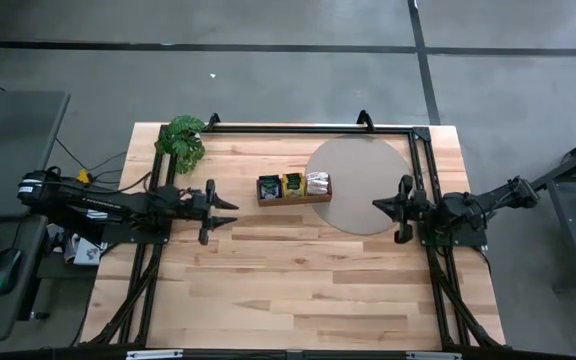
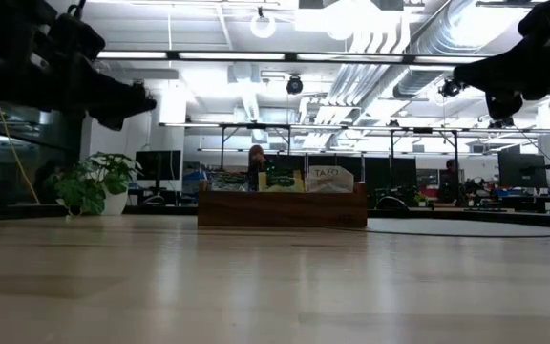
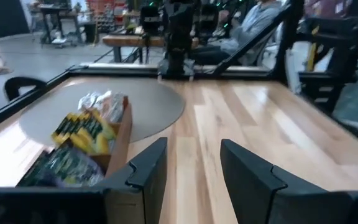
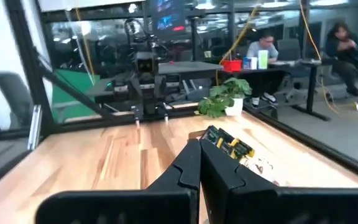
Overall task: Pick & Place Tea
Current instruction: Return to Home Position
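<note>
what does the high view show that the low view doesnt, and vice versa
Only the high view: the grey round mat as a full disc, the wooden tray's three compartments from above, both arms whole, left gripper and right gripper off to either side of the tray. Only the low view: the tray's long side wall, the word TAZO on one pale sachet, the room behind. Both: the tray, tea sachets in it, the plant.

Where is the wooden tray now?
In the high view the wooden tray stands mid-table, right of the plant, its right end on the edge of the grey round mat.
</note>
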